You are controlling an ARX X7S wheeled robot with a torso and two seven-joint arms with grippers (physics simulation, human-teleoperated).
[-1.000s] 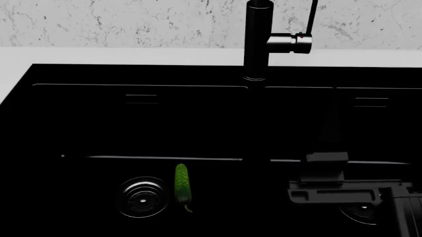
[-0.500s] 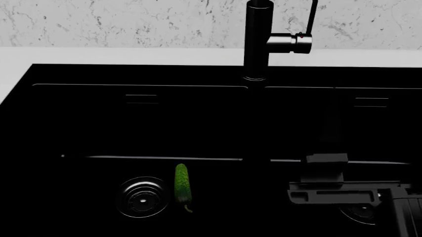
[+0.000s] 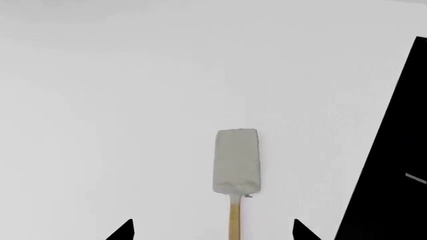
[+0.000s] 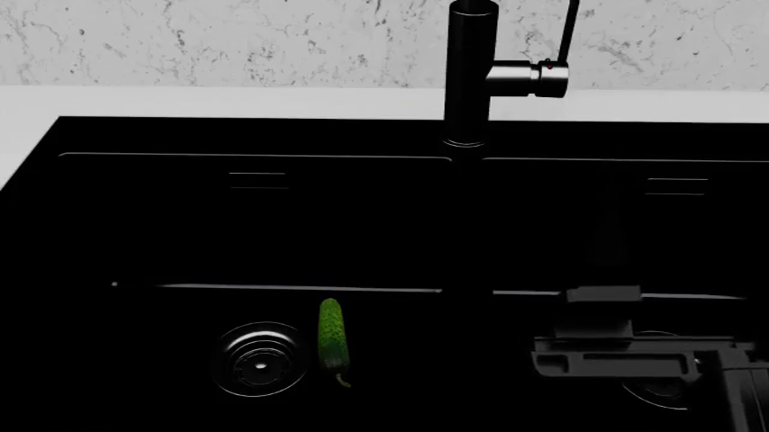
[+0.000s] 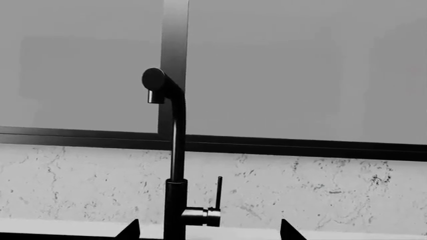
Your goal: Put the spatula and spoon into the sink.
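Right arm [image 4: 631, 360] dropped; spatula [image 3: 235, 165] lies between left jaws.

flat, even simulator light, all sharp; the black sink [image 4: 144, 225] swallows detail, the white counter [image 3: 100, 100] nearly shadowless.

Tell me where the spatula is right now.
The spatula shows only in the left wrist view, lying flat on the white counter between the left gripper fingertips, outside the black sink edge nearby.
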